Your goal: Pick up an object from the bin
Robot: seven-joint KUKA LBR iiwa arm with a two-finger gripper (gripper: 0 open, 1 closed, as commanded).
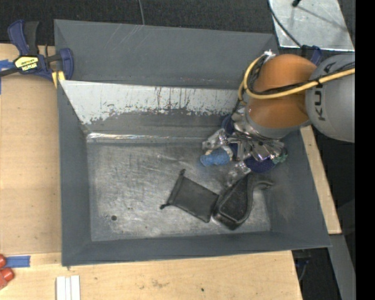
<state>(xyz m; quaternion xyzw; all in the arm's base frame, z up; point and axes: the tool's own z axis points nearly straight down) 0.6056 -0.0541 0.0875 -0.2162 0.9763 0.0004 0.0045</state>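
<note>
end effector (pixel 240 154) sits low, right-centre of bin (pixel 75 167), beside small blue lump (pixel 214 160); open or closed can't tell; likely pre-grasp, next needs centring over one item.

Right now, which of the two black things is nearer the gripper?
The rounded black one, just below the gripper; the flat rectangular one lies farther off, toward the view's left.

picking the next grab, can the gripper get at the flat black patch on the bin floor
Probably yes: the flat black patch lies bare from above, close to the gripper. Only the black rounded pouch seems to overlap its right edge.
</note>
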